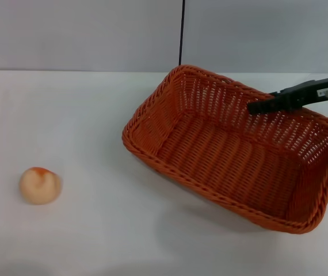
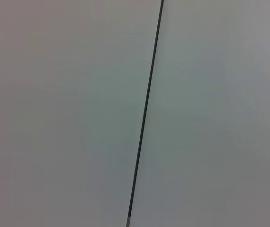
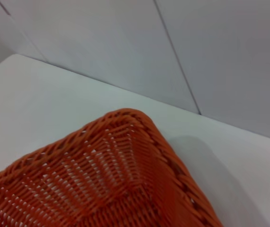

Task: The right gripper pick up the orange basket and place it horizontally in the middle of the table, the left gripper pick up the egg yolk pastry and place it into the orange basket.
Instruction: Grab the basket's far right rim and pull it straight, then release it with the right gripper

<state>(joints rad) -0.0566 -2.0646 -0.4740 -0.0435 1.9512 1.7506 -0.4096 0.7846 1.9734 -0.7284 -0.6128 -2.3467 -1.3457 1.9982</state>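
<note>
The orange basket [image 1: 239, 155] stands at an angle on the right half of the white table [image 1: 95, 115], casting a shadow on the tabletop beside it. My right gripper [image 1: 257, 106] reaches in from the right edge and is closing on the basket's far rim. One woven corner of the basket [image 3: 121, 179] fills the lower part of the right wrist view. The egg yolk pastry [image 1: 39, 185], pale beige with an orange-red patch, lies alone at the left of the table. My left gripper is out of view; the left wrist view holds only a wall.
A grey wall with a dark vertical seam [image 1: 182, 31] stands behind the table's far edge. The same kind of seam [image 2: 144, 118] crosses the left wrist view. Bare tabletop lies between the pastry and the basket.
</note>
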